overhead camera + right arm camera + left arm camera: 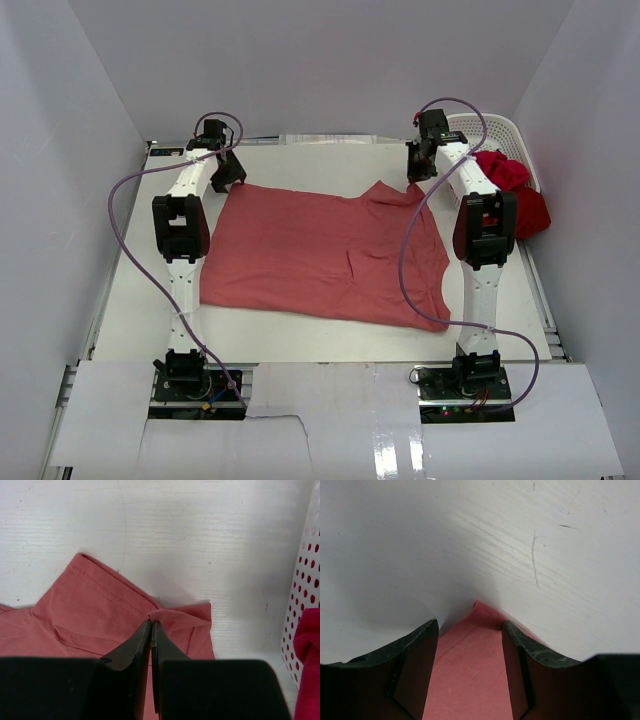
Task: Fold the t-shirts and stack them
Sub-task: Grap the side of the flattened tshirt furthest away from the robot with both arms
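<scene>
Since the salmon shirt is light, limp cloth spread flat at mid-frame in the top view, it will sag and crease unless taken by hems and corners. Left claw stands spread astride its upper-left corner. Right claw is pressed together, pinching a pucker by the upper-right sleeve. Redder shirts sit heaped in the basket, upper right.

Here's the left white box-section arm and its twin, the right white arm, both with chunky black joint housings. A lilac cable loops off each. Black base blocks trail coloured wiring. Close up, the matte black wedge-shaped fingers have scuffed edges.
</scene>
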Available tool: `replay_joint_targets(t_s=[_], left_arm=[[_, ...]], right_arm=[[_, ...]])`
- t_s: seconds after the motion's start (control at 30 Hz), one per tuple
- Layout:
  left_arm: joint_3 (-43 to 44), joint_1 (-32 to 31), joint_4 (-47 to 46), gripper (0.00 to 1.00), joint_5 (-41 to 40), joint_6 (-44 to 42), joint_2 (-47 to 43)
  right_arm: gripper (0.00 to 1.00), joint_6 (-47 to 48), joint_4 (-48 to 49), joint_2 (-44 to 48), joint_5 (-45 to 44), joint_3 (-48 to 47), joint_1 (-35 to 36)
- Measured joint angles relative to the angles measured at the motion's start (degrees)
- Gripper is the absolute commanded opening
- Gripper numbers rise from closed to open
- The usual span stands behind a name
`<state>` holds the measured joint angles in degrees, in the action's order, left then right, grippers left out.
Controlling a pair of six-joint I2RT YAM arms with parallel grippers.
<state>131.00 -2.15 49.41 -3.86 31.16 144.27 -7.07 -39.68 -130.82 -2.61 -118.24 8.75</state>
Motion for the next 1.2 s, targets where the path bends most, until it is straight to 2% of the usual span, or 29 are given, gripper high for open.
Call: replay_joint_targets(t_s=[0.07,0.13,0.17,0.23,0.37,0.53,0.67,1.0,1.2], left_arm=[[0.37,0.07,-0.09,0.54,0.04,-0.09,0.35],[0.68,0.09,-0.28,0.52,0.13,-0.2,0.63],[0.81,0.13,-0.37,0.42,0.2,-0.26,0.74],[0.85,0.2,-0.52,0.36,0.28,-0.2,0.83],[1.27,0.55,-0.7,0.18,0.72,-0.24,1.38],[1.9,1.03,-0.9,0.05,2.32,-0.02,1.73],[1.92,1.77,-0.96,0.0,4.0,0.72,1.77],[1.14,6.51,-1.97,0.0,7.67,2.34,1.64],[-2.84,6.91,-3.41,0.0,7.72,2.29,-0.48]], right_arm=[[0.08,0.0,-0.02,0.0,0.0,0.46,0.0],[0.08,0.0,0.04,0.0,0.02,0.63,0.0],[0.08,0.0,0.09,0.0,0.02,0.68,0.0],[0.08,0.0,0.13,0.0,0.02,0.7,0.0],[0.08,0.0,0.48,0.0,0.02,0.72,0.0],[0.08,0.0,0.72,0.0,-0.04,0.72,0.0],[0.08,0.0,0.85,0.0,-0.26,0.72,-0.02],[0.08,-0.26,1.33,1.05,-1.31,0.72,-0.24],[0.08,-0.44,2.45,4.85,-1.25,1.03,-0.48]])
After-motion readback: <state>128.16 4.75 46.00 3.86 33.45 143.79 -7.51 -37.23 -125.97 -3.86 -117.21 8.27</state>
